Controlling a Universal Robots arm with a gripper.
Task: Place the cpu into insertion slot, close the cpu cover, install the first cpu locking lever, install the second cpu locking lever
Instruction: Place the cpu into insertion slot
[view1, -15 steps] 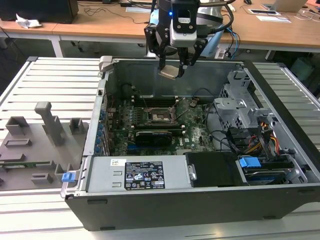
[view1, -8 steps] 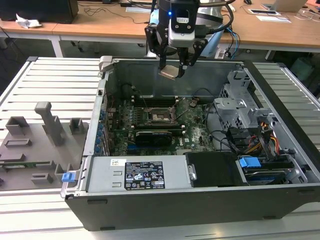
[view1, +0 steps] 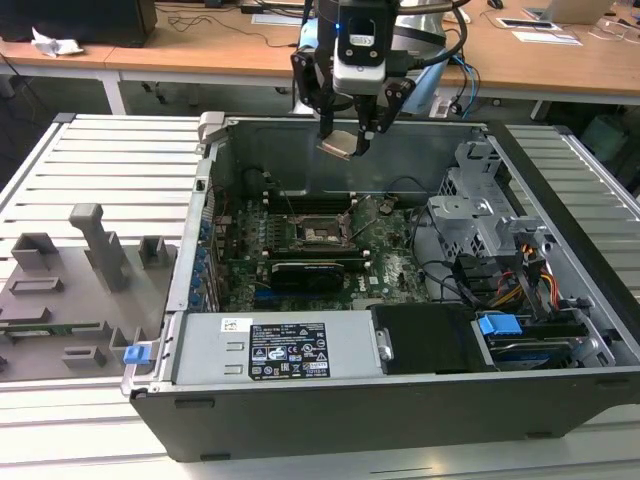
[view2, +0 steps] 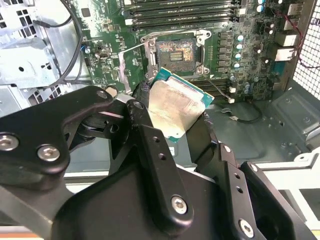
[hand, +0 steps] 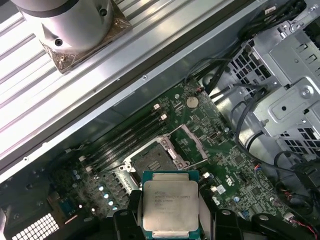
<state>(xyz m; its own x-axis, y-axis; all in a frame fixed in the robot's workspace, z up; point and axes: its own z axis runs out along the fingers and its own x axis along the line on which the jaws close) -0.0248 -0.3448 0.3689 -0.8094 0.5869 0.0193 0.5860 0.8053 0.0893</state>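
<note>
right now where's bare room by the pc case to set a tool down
Bare table slats beyond the grey fixtures, on the exterior view's left of the case; more on that view's right. Inside is crowded: cables by the drive cage, the gripper holding the cpu.

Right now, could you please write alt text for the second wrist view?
The black tool holds the cpu, a pale square chip, tilted in its grip; beyond it the empty insertion slot sits in the green circuit board.
</note>
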